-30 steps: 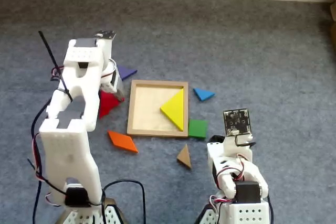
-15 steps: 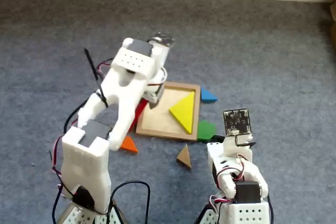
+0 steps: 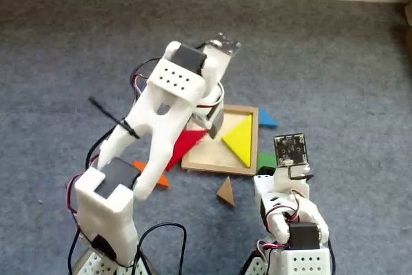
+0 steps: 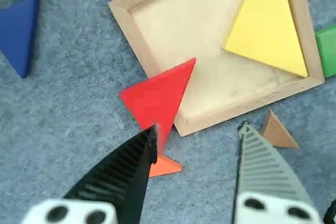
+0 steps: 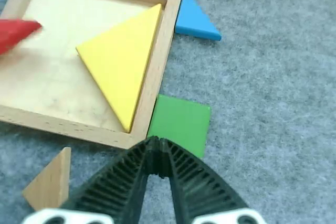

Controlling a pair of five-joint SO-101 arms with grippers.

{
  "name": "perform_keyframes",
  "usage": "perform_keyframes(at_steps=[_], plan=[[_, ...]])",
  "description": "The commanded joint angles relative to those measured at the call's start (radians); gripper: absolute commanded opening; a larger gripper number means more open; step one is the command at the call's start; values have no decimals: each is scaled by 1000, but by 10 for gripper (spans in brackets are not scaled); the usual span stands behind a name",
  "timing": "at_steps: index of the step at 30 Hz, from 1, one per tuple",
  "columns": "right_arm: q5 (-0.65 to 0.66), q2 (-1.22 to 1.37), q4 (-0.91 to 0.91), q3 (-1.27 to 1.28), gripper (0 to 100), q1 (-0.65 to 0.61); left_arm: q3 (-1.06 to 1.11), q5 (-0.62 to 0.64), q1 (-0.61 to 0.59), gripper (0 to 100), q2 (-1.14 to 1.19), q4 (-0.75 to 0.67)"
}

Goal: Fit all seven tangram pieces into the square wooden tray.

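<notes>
The left end effector (image 4: 198,128) is hanging open, one jaw tip near the red triangular piece (image 4: 157,98), which is lying across the rim of the square wooden tray (image 4: 236,109). Seating it looks like the current step; next it likely needs nudging fully inside. The right end effector (image 5: 157,148) is resting closed near the green square piece (image 5: 181,121).

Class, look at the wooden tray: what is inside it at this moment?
A yellow triangle lies flat inside the tray, against one side. A red triangle reaches in over the rim with one tip. The tray floor beneath that tip is covered.
</notes>
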Motion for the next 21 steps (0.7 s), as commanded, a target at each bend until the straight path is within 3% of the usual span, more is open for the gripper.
perform_keyframes(at_steps=[1, 9, 12, 16, 21], plan=[[11, -10, 5, 94, 23, 12, -48, 14, -19, 287, -111, 21], [11, -10, 5, 94, 23, 12, 19, 2, -174, 287, -120, 21], [11, -10, 5, 94, 23, 12, 94, -84, -257, 287, -120, 21], [11, -10, 5, 94, 23, 12, 222, -130, -372, 280, -120, -75], [11, -10, 5, 94, 23, 12, 407, -184, -440, 178, -120, -279]])
